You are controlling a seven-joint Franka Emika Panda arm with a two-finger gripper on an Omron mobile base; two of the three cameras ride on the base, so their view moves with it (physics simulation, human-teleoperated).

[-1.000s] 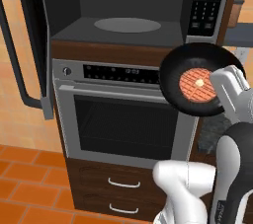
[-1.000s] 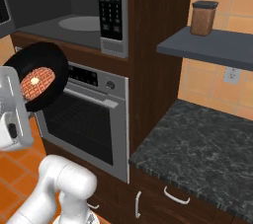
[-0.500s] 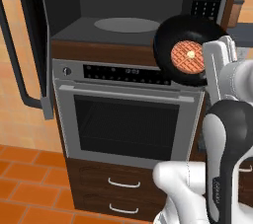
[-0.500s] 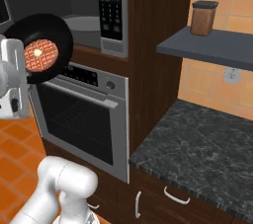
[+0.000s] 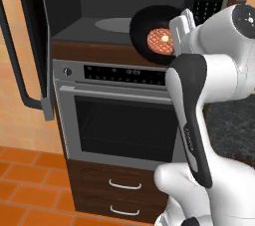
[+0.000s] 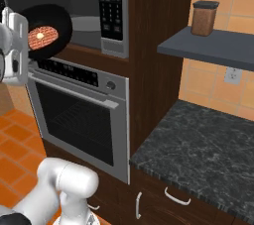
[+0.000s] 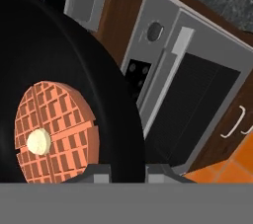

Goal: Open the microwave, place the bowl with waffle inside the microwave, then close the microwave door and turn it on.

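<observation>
The microwave (image 5: 124, 1) stands open, and the microwave door (image 5: 32, 46) is swung out to the left with its dark bar handle. Its round grey turntable (image 5: 117, 24) lies in the dark cavity. My gripper (image 5: 179, 27) is shut on the rim of the black bowl (image 5: 149, 23), which is held tilted on its side at the front right of the cavity's mouth. The orange-tan waffle (image 5: 161, 41) sits in the bowl. From the right, the bowl (image 6: 52, 18) and waffle (image 6: 43, 37) hang left of the keypad (image 6: 110, 6). In the hand view the bowl's rim (image 7: 106, 90) runs down between my gripper's (image 7: 126, 171) fingers, beside the waffle (image 7: 54, 127).
A steel oven (image 5: 119, 120) with a bar handle sits right under the microwave, with wooden drawers (image 5: 119, 190) below. To the right are a dark stone counter (image 6: 198, 149) and a shelf (image 6: 213, 45) with a brown jar (image 6: 204, 18). The floor is orange tile (image 5: 25, 185).
The arm has lifted the bowl with the waffle from in front of the oven's panel up and left to the microwave's mouth. The grip has not changed.
</observation>
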